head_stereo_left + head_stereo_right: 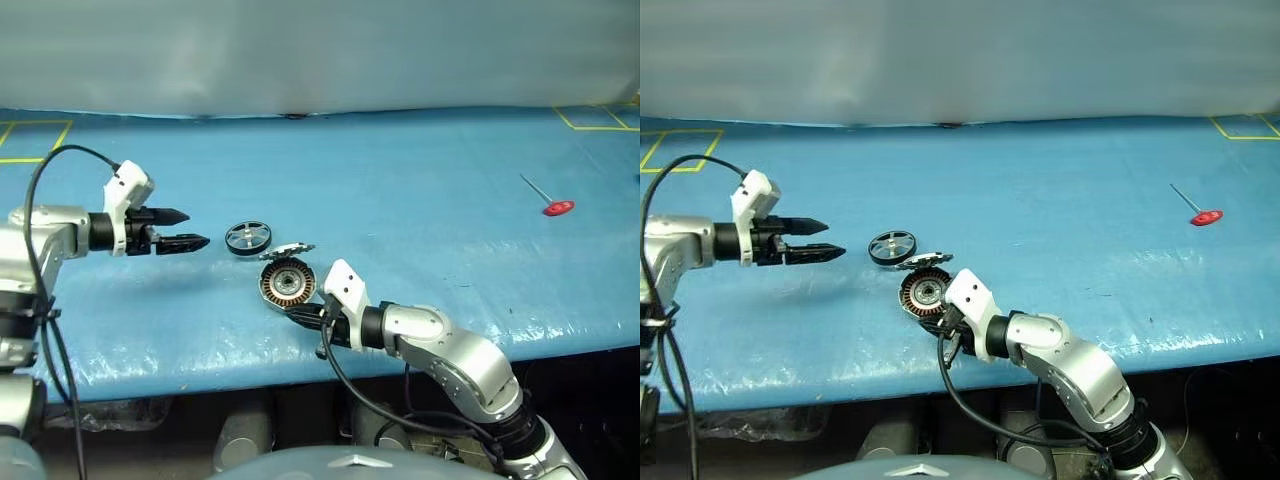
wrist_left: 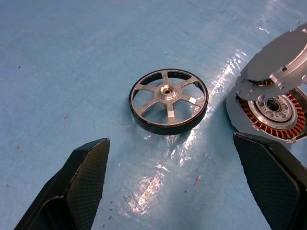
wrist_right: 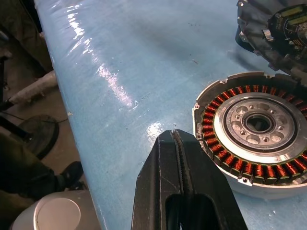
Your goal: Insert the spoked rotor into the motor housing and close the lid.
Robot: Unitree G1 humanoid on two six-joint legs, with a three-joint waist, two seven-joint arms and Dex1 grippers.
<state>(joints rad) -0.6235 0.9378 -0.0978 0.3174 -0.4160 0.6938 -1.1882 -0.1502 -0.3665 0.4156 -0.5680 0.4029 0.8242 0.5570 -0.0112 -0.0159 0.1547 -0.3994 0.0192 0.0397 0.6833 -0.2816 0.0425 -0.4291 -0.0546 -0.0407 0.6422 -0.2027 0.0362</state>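
The spoked rotor (image 1: 248,238) lies flat on the blue table, black rim around silver spokes, just left of and behind the motor housing (image 1: 288,284). The housing's copper windings face up. Its lid (image 1: 287,251) stands tilted open at the housing's far edge, dark inside in the right wrist view (image 3: 268,24). My left gripper (image 1: 198,227) hovers open to the left of the rotor (image 2: 169,100), pointing at it, with nothing between its fingers (image 2: 81,177). My right gripper (image 3: 175,136) is shut and empty, its tip close to the housing's (image 3: 216,124) near rim; I cannot tell whether it touches.
A red-handled tool (image 1: 558,208) lies far to the right on the table (image 1: 420,180). Yellow tape marks sit at the back corners. The table's front edge runs some way below the housing, and my right arm reaches in across it.
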